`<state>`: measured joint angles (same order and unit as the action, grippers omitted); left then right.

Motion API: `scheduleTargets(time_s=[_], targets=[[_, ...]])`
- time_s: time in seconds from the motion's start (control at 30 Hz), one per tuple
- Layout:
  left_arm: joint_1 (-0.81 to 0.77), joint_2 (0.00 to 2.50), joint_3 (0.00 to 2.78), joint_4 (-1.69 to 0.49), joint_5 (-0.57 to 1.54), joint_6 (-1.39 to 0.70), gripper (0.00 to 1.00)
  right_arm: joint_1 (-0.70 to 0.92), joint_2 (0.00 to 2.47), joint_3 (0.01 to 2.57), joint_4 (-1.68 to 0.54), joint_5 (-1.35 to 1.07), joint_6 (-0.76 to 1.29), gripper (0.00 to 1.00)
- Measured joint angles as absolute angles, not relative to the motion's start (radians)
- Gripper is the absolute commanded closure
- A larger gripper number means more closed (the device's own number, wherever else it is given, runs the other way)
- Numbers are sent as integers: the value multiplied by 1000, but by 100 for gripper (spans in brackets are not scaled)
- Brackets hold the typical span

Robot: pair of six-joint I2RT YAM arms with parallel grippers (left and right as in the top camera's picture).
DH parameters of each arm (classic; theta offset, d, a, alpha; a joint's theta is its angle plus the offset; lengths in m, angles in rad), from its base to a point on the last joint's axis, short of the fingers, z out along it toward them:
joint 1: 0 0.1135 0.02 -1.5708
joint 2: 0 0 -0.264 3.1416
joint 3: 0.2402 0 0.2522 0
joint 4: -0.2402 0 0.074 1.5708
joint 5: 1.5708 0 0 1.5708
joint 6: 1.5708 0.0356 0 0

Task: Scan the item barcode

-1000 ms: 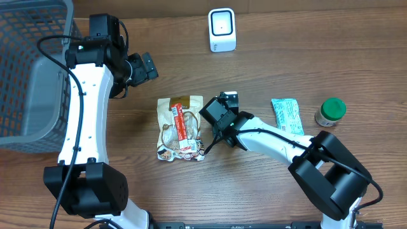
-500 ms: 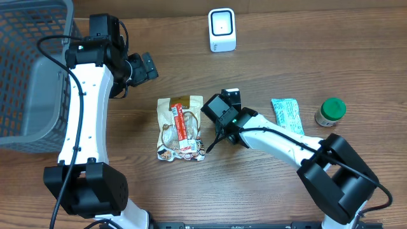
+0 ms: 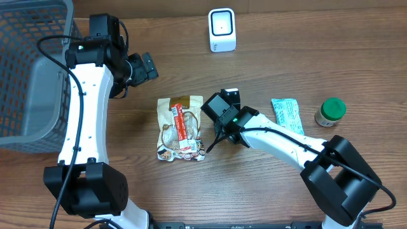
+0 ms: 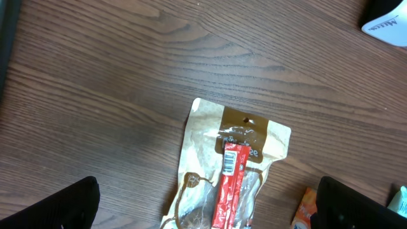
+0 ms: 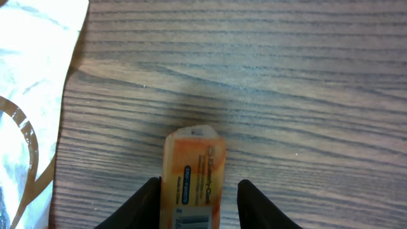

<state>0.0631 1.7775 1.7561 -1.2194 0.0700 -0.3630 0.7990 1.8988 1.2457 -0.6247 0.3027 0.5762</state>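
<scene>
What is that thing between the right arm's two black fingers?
A small orange packet, flat on the wooden table; the fingers stand either side of it. The right wrist view shows this.

A brown wood-grain table point(image 3: 318, 44) carries everything. At its far left edge stands a grey plastic basket point(image 3: 19, 38), cut off by the frame, with nothing to be seen inside it. Near the middle a cream and brown snack pouch point(image 3: 166, 121) lies flat, its hang-hole end pointing away from the near edge. A red stick pack point(image 3: 184, 124) lies lengthwise on top of the pouch, with a small barcode on its upper end showing in the left wrist view. Well to the right, a teal packet point(image 3: 286, 115) lies flat, and just beside it stands a small jar with a green lid point(image 3: 331, 112), the two apart
</scene>
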Motion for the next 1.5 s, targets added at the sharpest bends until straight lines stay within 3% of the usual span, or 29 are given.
scheduleTargets(time_s=[0.17, 0.5, 1.13, 1.5], targets=[[63, 1777, 1756, -1219, 70, -363, 0, 799, 1899, 1246, -622, 280, 576, 62], [63, 1777, 1756, -1219, 70, -363, 0, 799, 1899, 1246, -629, 262, 577, 78], [63, 1777, 1756, -1219, 70, -363, 0, 786, 1899, 1246, -715, 529, 572, 84], [63, 1777, 1756, -1219, 70, -363, 0, 786, 1899, 1246, -779, 558, 571, 83]])
